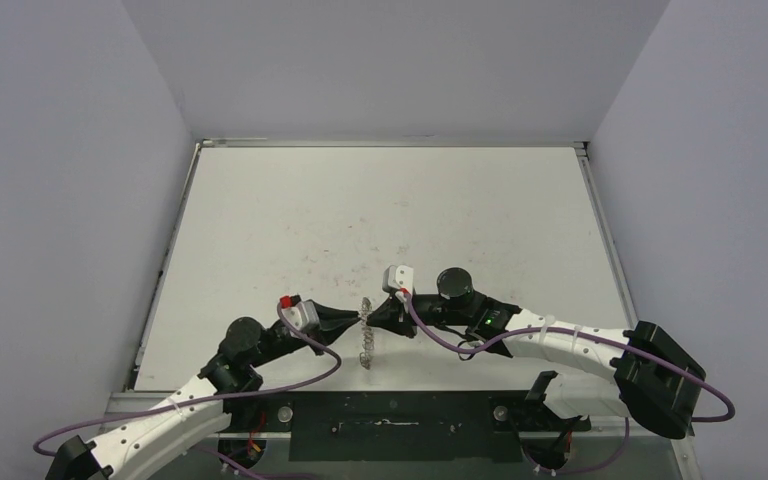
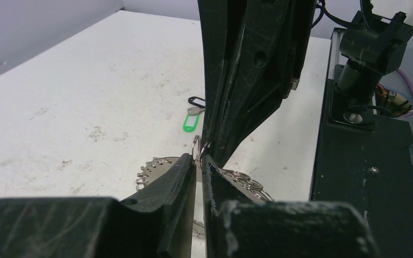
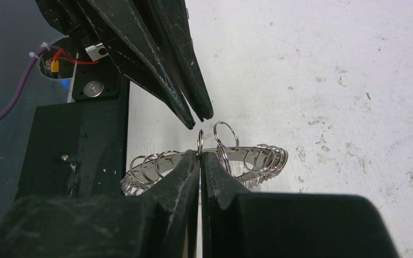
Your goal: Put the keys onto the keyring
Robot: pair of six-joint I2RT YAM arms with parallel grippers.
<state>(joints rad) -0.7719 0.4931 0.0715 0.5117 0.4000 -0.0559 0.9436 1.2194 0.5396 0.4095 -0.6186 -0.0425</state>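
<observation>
Right end effector (image 3: pixel 200 156) first: two fingers pressed all but together, and pinched between the tips is one small wire loop of the keyring (image 3: pixel 258 158), standing up out of the grip. A second loop stands free just at 1 o'clock of it.

Left end effector (image 2: pixel 199 160) now, its two fingers closed to a thin slit. A loop sits right at the tips, but I cannot tell whether it is truly gripped. From the right wrist those tips hang at 12 o'clock of the pinched loop, very near it.

The two end effectors meet nose to nose. In the top view the left comes in from 9 o'clock and the right from 3 o'clock.

One keyring only: a silvery band fringed all round with loops, too many and too crowded to count. From above it shows edge-on as a thin strip running toward 6 o'clock from the meeting point, over the near part of the white table (image 1: pixel 380 200).

The keys (image 2: pixel 192 115) lie flat on the table in the left wrist view, apart from the keyring, at 12 o'clock of the left tips. That is one silvery key (image 2: pixel 194 110), one green tag (image 2: pixel 190 122) and one black tag (image 2: pixel 196 100).
</observation>
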